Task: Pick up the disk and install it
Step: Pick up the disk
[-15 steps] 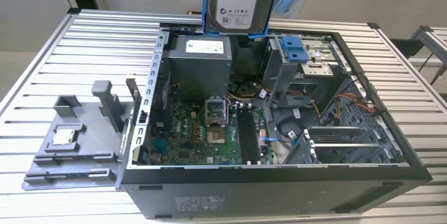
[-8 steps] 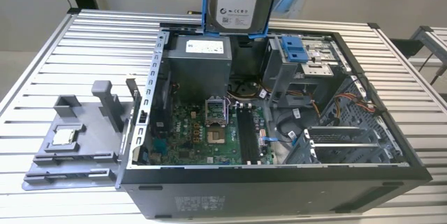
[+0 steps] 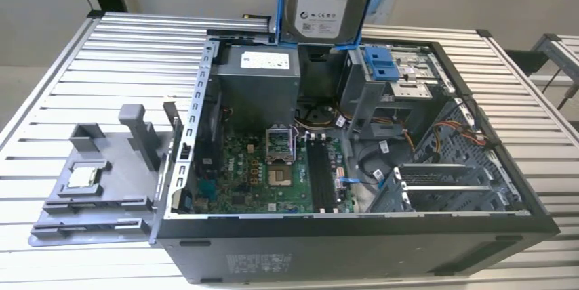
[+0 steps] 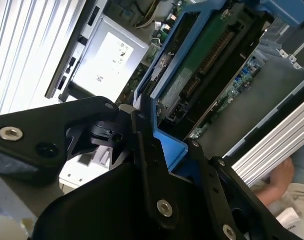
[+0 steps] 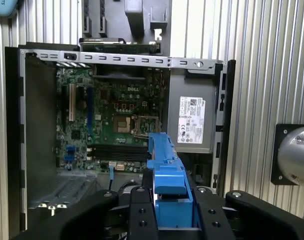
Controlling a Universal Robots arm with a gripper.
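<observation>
- Between the jaws sits the disk [image 5: 167, 172], gripped on both sides by its blue bracket [image 4: 169, 145].
- Below the jaws lies the open case [image 3: 362, 236], its motherboard [image 5: 117, 115] facing up.
- Held upright, the disk hangs above the case, clear of the desk [image 3: 81, 59].

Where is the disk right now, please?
In the exterior view the disk hangs at top centre, above the open computer case near its power supply; the first wrist view shows its blue bracket gripped by the tool.
</observation>
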